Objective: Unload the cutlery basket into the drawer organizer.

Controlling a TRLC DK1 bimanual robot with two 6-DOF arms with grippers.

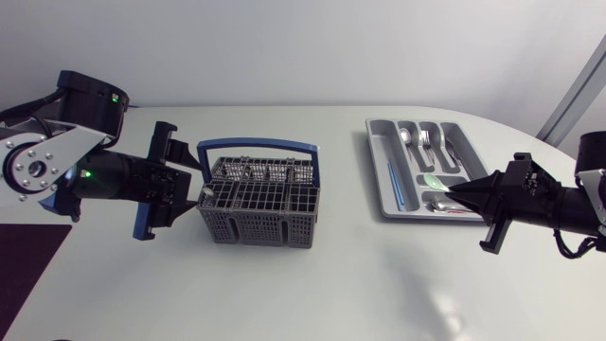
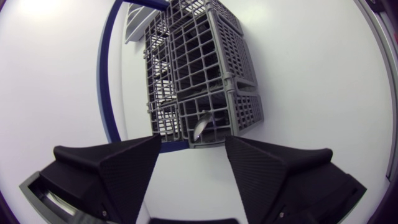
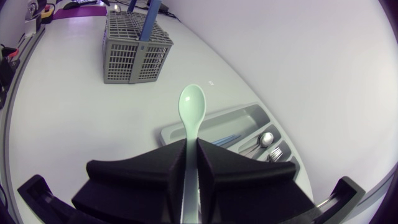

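Drop-off step: right gripper (image 3: 191, 148) shut tight on a pale green spoon (image 3: 192, 104) over the organizer (image 1: 379, 175), so it likely needs lowering into a free slot and releasing; left gripper (image 1: 182, 180) wide open, empty, just beside the basket (image 1: 260, 204).

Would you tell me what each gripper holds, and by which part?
The right gripper holds a pale green spoon by its handle; the left gripper is open, empty.
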